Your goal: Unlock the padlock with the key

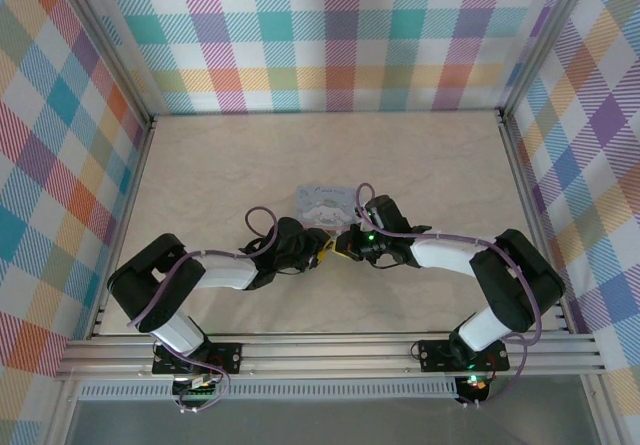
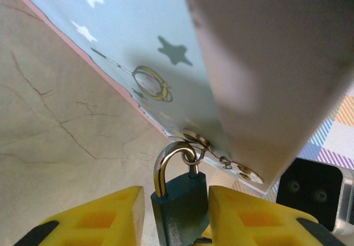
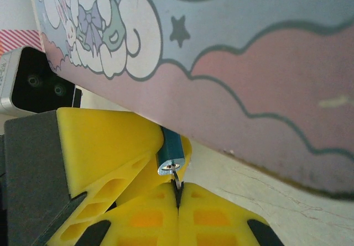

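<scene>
At the near edge of the right wrist view, the right gripper [image 3: 178, 204] is seen with its fingers pressed together on the key [image 3: 176, 181]. The key is a thin dark sliver whose tip is set against the silver keyhole face of the padlock [image 3: 167, 156] at 12 o'clock. How deep the tip sits cannot be told.

So slight a pinch is judged likely to let the key pivot or slip once a turn is applied. If the key is off-axis, the blade may skate off the face. The padlock body is between the closing yellow fingers of the left gripper [image 2: 177, 215], with its shackle [image 2: 166, 160] hooked through a ring on the tin [image 2: 127, 41]. Until the body is held, the lock may swing or the tin may be dragged.

In the top view, both arms are folded low over the table [image 1: 220, 175]. The left forearm is pointed toward 3 o'clock and the right toward 9 o'clock. The grippers are met nose to nose at 6 o'clock of the tin.
</scene>
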